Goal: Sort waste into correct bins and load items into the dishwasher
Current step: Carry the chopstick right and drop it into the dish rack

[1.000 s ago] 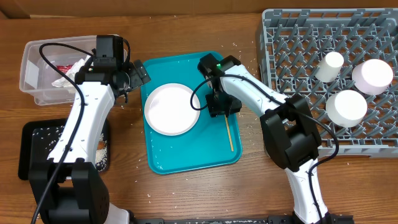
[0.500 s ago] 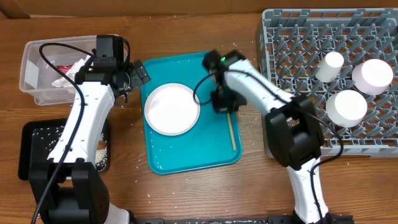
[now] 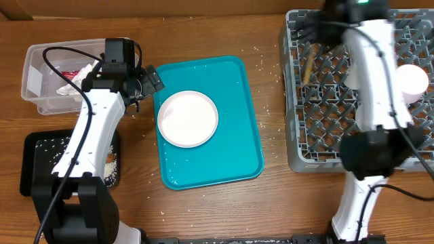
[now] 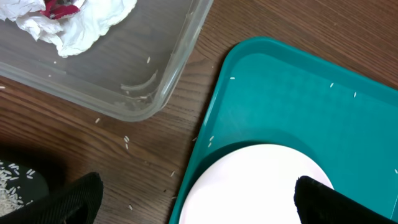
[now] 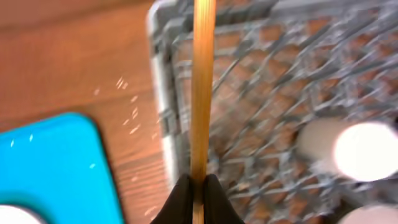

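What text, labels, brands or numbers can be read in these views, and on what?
No readable text in any view.
red wrapper in the clear tub: any print is too small to read.
chopstick, teal tray, white plate, dish rack: no markings visible.

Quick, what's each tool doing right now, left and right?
Left tool: open, holding nothing.
Right tool: closed on the wooden chopstick.
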`<act>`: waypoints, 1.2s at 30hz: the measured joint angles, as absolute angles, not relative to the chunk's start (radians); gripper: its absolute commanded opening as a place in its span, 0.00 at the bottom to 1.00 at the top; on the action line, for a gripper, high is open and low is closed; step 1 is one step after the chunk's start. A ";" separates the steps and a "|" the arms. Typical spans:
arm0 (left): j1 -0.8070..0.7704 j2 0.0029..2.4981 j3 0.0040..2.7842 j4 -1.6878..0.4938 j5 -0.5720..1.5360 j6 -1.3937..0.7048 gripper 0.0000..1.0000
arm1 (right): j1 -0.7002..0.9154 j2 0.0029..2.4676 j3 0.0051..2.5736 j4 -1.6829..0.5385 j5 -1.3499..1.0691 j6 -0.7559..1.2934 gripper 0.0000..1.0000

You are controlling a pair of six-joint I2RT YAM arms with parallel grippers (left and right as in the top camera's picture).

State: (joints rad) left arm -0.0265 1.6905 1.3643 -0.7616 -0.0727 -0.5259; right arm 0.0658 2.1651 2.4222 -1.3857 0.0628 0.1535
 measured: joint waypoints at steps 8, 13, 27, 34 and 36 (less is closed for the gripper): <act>-0.026 1.691 1.364 -0.762 -0.073 -0.526 1.00 | 0.014 2.159 2.336 -1.293 0.000 0.051 0.07; -0.026 1.691 1.364 -0.762 -0.073 -0.526 1.00 | 0.025 2.159 2.243 -1.240 -0.017 0.036 0.38; -0.027 1.691 1.364 -0.762 -0.073 -0.526 1.00 | 0.051 2.161 2.181 -1.314 -0.091 0.041 0.49; -0.026 1.691 1.364 -0.762 -0.073 -0.526 1.00 | 0.110 2.153 2.183 -1.374 -0.125 0.095 0.53; -0.026 1.691 1.364 -0.762 -0.073 -0.526 1.00 | 0.135 2.146 2.183 -1.391 -0.130 0.116 0.54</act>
